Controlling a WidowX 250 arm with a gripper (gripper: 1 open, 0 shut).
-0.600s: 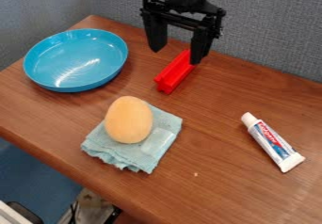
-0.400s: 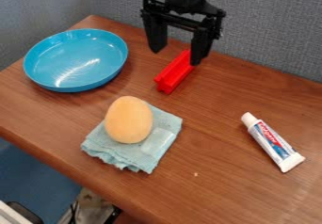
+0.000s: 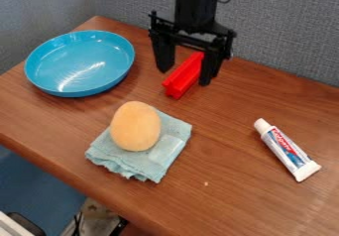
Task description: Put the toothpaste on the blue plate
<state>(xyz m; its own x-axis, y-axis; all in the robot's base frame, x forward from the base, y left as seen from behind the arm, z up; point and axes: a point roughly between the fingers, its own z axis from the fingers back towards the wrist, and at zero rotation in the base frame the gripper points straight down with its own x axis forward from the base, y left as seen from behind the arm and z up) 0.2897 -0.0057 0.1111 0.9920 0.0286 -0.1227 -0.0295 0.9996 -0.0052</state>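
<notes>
The gripper [image 3: 185, 66] hangs pointing down, jaws spread wide and empty, straddling the red block [image 3: 185, 75]. The toothpaste [image 3: 286, 148] lies well off toward the table's near right, long axis diagonal, cap toward the gripper. The plate [image 3: 81, 63] sits on the opposite side.

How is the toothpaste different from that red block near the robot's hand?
The toothpaste is a flat white tube with red and blue print; the red block is plain red and boxy. The toothpaste lies near the table's right edge, far from the hand, while the red block sits right under the open hand. Both are long, narrow and lie on the wooden table.
</notes>
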